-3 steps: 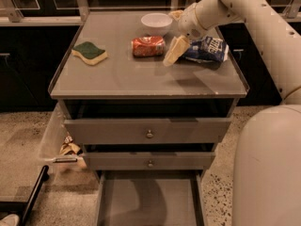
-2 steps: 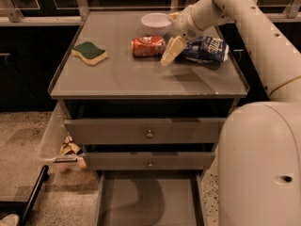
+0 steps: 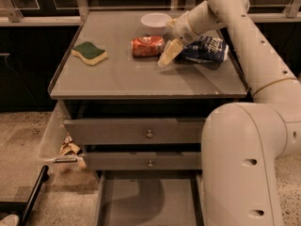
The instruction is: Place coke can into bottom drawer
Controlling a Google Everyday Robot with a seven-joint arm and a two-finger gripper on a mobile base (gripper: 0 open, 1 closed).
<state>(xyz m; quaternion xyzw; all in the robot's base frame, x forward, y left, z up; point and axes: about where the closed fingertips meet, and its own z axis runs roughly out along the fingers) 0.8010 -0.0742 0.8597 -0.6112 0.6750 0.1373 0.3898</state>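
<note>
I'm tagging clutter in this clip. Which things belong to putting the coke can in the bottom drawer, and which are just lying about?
Job: coke can, on its side on the tabletop; bottom drawer, pulled open; gripper, between the can and the snack bag.
Lying about: green sponge; white bowl; snack bag; crumpled paper.

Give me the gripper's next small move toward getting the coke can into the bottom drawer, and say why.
Probably ease the gripper sideways over the coke can. The can lies on its side on the cabinet top, beside the gripper and not yet held, while the bottom drawer already stands open below.
</note>
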